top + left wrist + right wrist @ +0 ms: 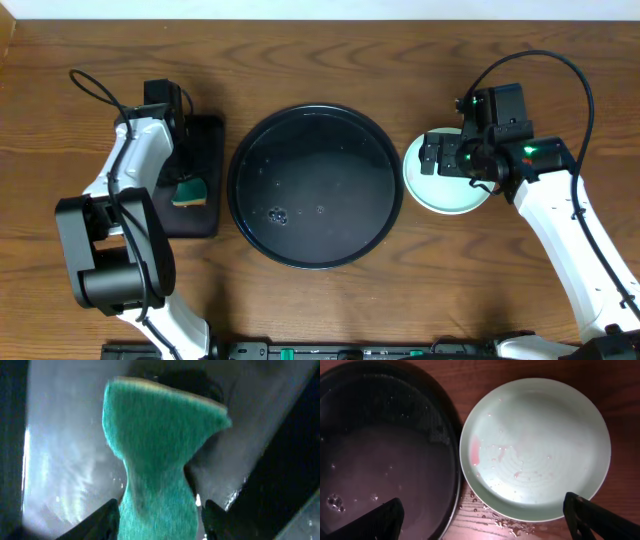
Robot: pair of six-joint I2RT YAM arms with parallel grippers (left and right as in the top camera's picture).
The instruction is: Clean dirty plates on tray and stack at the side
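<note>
The large round black tray (330,150) sits mid-table, wet, with no plates on it; its rim also shows in the right wrist view (380,450). A stack of plates (447,200) lies on the wood right of the tray. The top plate (540,445) is light blue, wet, with a faint red smear. How many plates lie beneath it I cannot tell. My right gripper (440,155) (485,520) is open and empty above the stack's near edge. My left gripper (185,178) (160,522) is opening around a green sponge (160,435) over the small rectangular tray.
The small rectangular black tray (207,140) lies left of the round tray, under the left gripper. Water drops (492,520) wet the wood between the plate stack and the round tray. Small bubbles (277,212) sit in the round tray.
</note>
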